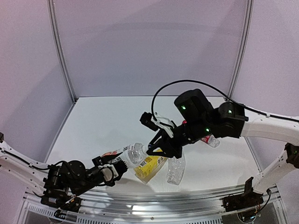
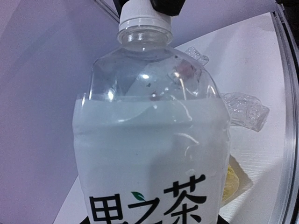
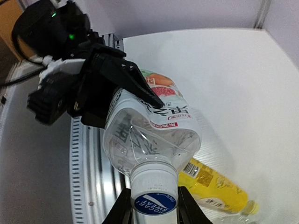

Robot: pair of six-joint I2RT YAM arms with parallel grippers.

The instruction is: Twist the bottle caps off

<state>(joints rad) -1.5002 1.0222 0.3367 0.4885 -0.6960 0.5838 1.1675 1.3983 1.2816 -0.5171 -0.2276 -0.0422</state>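
Note:
A clear bottle (image 3: 149,135) with a white, fruit-picture label hangs tilted over the table's near edge. My left gripper (image 1: 117,169) is shut round its labelled body (image 2: 149,154), and the label hides most of that gripper's fingers in its own wrist view. The bottle's blue-and-white cap (image 3: 154,196) points at my right gripper (image 3: 154,209), which is shut on it, one finger (image 3: 122,211) pressed to each side. From above, the right gripper (image 1: 156,150) meets the bottle's neck (image 1: 138,151). The cap (image 2: 139,13) shows white in the left wrist view.
A yellow bottle (image 1: 149,168) and a clear plain bottle (image 1: 176,170) lie on the table under the right arm. A bottle with a red label (image 1: 210,140) lies farther right, partly hidden. A ridged metal rail (image 3: 86,168) runs along the near edge.

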